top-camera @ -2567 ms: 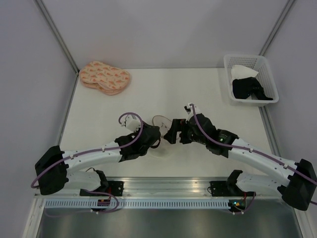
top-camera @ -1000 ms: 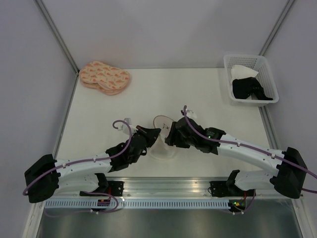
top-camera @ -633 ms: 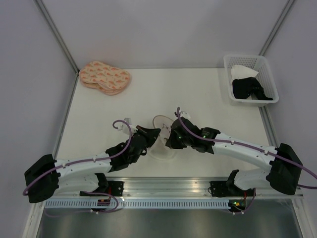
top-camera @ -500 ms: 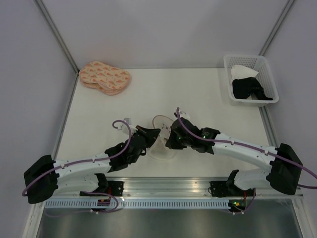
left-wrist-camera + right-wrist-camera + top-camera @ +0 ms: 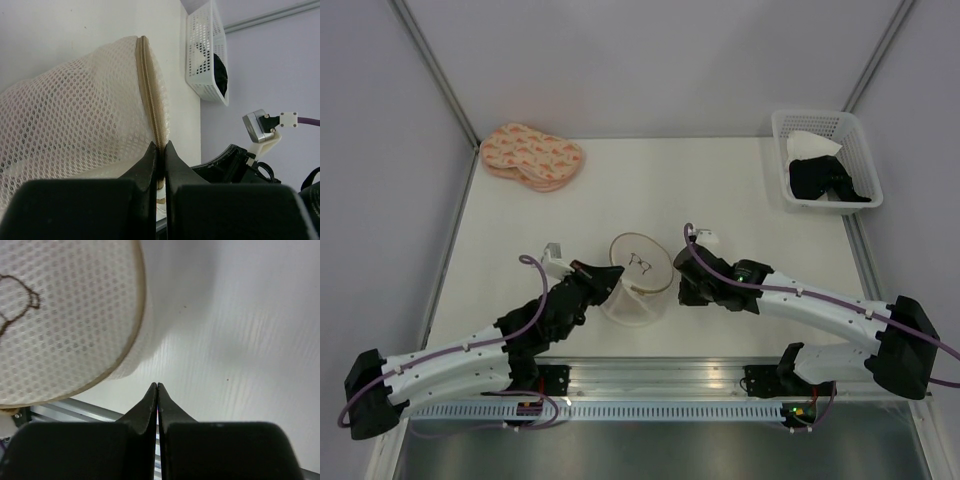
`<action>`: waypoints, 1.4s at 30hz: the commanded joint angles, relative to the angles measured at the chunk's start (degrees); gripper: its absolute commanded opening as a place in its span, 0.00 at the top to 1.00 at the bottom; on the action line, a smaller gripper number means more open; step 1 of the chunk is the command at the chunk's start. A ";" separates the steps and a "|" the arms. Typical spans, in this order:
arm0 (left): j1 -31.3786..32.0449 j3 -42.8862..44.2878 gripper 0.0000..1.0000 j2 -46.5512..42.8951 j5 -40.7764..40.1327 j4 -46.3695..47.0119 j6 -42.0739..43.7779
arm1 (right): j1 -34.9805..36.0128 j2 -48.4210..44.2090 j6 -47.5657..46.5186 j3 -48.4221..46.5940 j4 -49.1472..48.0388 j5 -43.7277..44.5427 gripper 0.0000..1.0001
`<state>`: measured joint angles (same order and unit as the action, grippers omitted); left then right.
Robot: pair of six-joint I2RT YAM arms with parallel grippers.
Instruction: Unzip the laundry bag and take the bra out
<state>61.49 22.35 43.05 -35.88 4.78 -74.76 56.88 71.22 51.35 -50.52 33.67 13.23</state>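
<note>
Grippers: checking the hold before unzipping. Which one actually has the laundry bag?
The left gripper: it is shut on the zipper seam of the laundry bag. The right gripper is shut on nothing, beside the bag over the table.

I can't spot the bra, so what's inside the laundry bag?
The laundry bag looks zipped shut, with the left pincer pinching its seam. Through the mesh only a dim shadow shows. No pink fabric is visible, and the contents are covered.

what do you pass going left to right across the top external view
peach patterned pads → left gripper, at the bag's left edge → laundry bag → right gripper, just off the bag's right edge → white lattice basket
</note>
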 commanded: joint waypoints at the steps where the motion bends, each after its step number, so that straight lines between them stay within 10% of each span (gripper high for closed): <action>1: -0.06 -1.60 0.98 -5.67 -0.95 -6.16 3.04 | -0.02 -1.26 -1.52 0.25 4.21 3.12 1.00; 3: -0.06 -3.01 0.98 -7.36 -1.12 -7.85 1.64 | -0.10 -1.87 -3.36 0.69 1.23 0.58 0.97; 5: -0.06 -4.67 0.98 -8.42 -1.21 -7.41 -0.02 | -0.10 -2.49 -5.21 1.30 -4.03 -5.92 0.61; 8: -0.06 -5.04 0.98 -6.59 -0.86 -6.19 -1.26 | -0.02 -2.58 -6.18 2.27 -10.80 -12.96 0.40; 11: -0.06 -4.68 0.98 -4.04 -0.51 -5.13 -1.70 | 0.42 -2.14 -6.53 3.32 -16.43 -20.06 0.35; 42: -0.06 1.21 0.98 6.78 4.94 4.19 -4.78 | 3.32 2.08 -5.12 1.21 -26.81 -12.97 0.50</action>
<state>61.47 21.85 49.30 -32.75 6.57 -77.47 59.96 74.94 46.68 -47.20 12.29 -1.23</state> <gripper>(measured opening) 0.045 0.525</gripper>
